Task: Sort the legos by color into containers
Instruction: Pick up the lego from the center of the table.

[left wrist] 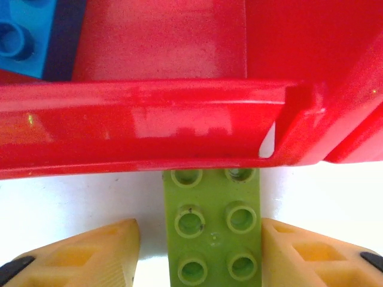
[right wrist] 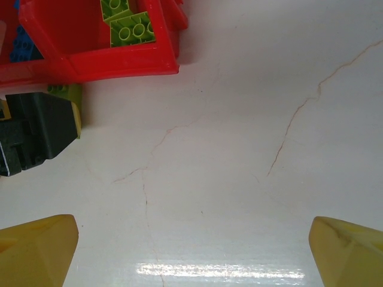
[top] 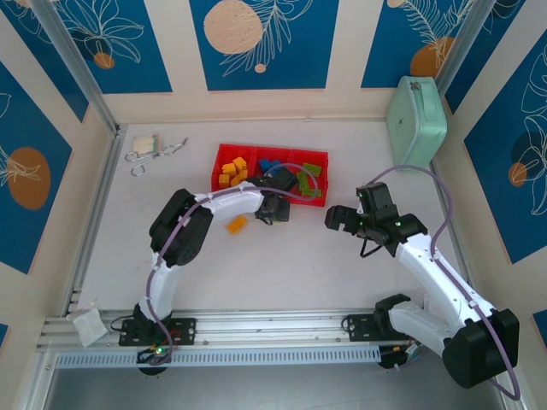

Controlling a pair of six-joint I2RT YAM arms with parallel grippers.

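A light green lego (left wrist: 214, 233) lies flat on the table against the near wall of the red tray (left wrist: 149, 125). My left gripper (left wrist: 200, 239) straddles it: the right finger touches its side, the left finger stands a little apart. In the top view the left gripper (top: 275, 207) is at the tray's (top: 270, 148) near edge and the right gripper (top: 335, 218) hovers open over bare table to its right. The containers hold orange legos (top: 232, 171) on the left, blue ones (top: 269, 165) in the middle, green ones (top: 311, 175) on the right. One orange lego (top: 237, 224) lies loose on the table.
A mint-green case (top: 416, 120) leans at the back right corner. Metal clips (top: 154, 154) lie at the back left. The right wrist view has the tray's corner (right wrist: 108, 66) and the left gripper's black body (right wrist: 36, 128) at the upper left, with bare cracked tabletop below.
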